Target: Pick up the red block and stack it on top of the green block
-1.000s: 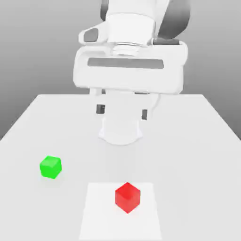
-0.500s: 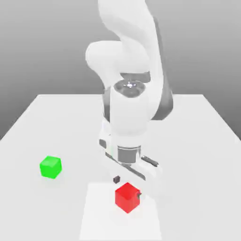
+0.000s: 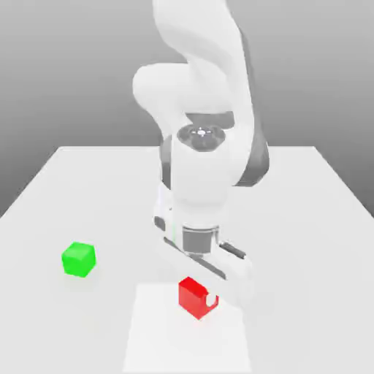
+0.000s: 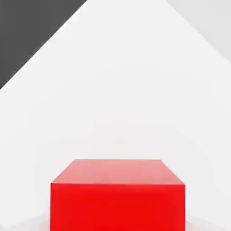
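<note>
The red block [image 3: 191, 295] is a small red cube near the front of the white table, and its upper part is hidden under my hand. My gripper [image 3: 199, 298] has come down over it and is shut on it, with one white fingertip [image 3: 212, 299] pressed against the face toward the exterior view's right. In the hand view the red block [image 4: 117, 198] sits very close, with the table beyond it. The green block [image 3: 78, 259], a cube of the same size, stands alone toward the exterior view's left, well apart from the gripper.
The white table [image 3: 307, 219] has edges at the far back and along both sides. A lighter square patch [image 3: 153, 336] lies under the red block. My arm's white body [image 3: 201, 168] rises just behind the red block.
The hand came down from high over the table to the red block. Over the last half second its fingers closed on the block and lifted it a little. The green block has not moved.
</note>
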